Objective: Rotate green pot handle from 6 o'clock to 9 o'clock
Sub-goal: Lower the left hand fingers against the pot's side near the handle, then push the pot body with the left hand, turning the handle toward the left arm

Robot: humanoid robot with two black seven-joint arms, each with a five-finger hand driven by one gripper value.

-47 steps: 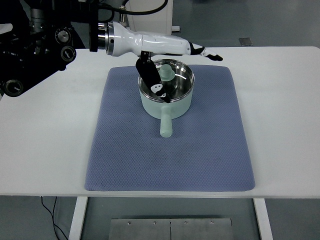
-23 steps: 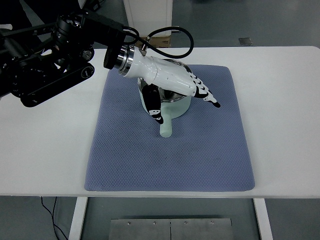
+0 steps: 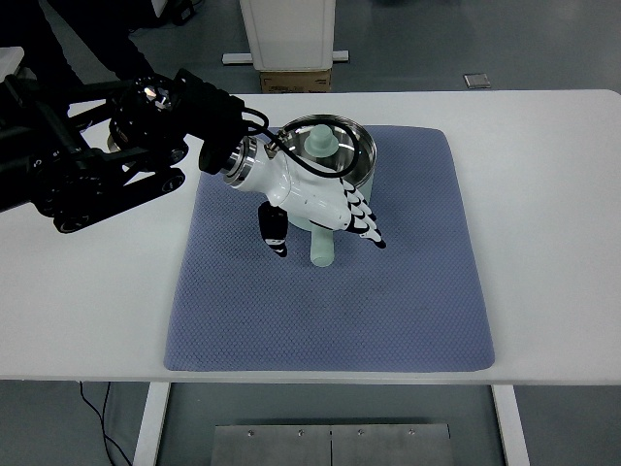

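- The left hand (image 3: 312, 206) covers the near wall of the green pot (image 3: 335, 155) — and the root of its handle (image 3: 321, 249).
- The left arm (image 3: 87, 146) is cut off by the left edge.

Left hand lowered onto pot handle

You see the left hand (image 3: 315, 209) moved from the green pot (image 3: 330, 155) rim toward the mat's near edge, now straddling the handle (image 3: 322, 248).

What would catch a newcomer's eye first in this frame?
The white left robot hand with black-tipped fingers, reaching from the dark arm at the left and spread over the green pot's handle. Next, the green pot itself, shiny inside with a knobbed lid, at the far middle of the blue mat on the white table.
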